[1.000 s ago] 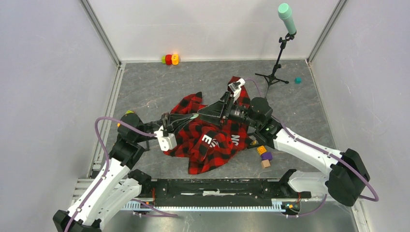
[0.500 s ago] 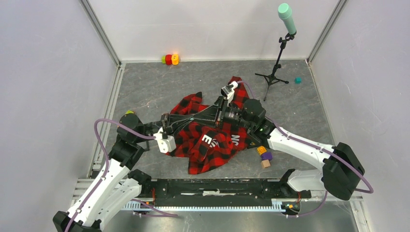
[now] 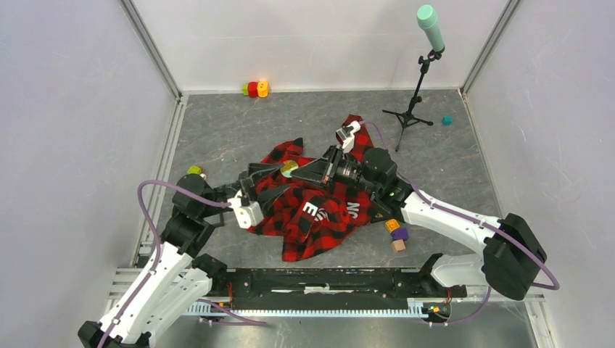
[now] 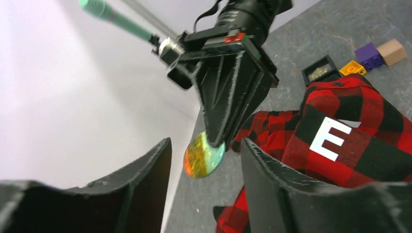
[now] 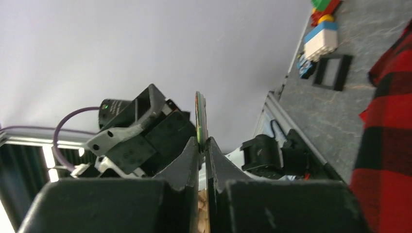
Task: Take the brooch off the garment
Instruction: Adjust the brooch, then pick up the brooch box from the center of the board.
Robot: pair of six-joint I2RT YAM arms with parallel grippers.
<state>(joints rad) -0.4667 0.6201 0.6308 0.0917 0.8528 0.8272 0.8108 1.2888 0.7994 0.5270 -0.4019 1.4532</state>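
The garment (image 3: 319,217), a red-and-black check shirt with white letters, lies crumpled mid-table, also seen at lower right in the left wrist view (image 4: 350,141) and at the right edge of the right wrist view (image 5: 388,145). The brooch (image 3: 289,168) is a round iridescent green-orange disc held in the air above the shirt's left edge. My right gripper (image 3: 294,172) is shut on its rim; the brooch (image 5: 200,116) shows edge-on between the closed tips (image 5: 204,143). My left gripper (image 4: 205,145) is open, its fingers either side of the brooch (image 4: 204,155) without touching.
A microphone stand (image 3: 417,80) rises at back right, a teal cube (image 3: 447,120) beside it. Coloured blocks (image 3: 254,88) sit by the back wall, more blocks (image 3: 397,232) right of the shirt, and a small black tray (image 4: 319,70) near them. A yellow-green block (image 3: 194,170) lies at left.
The left gripper has opened and drawn back a little to the left. The right gripper has closed on the brooch, which now shows between the two grippers.
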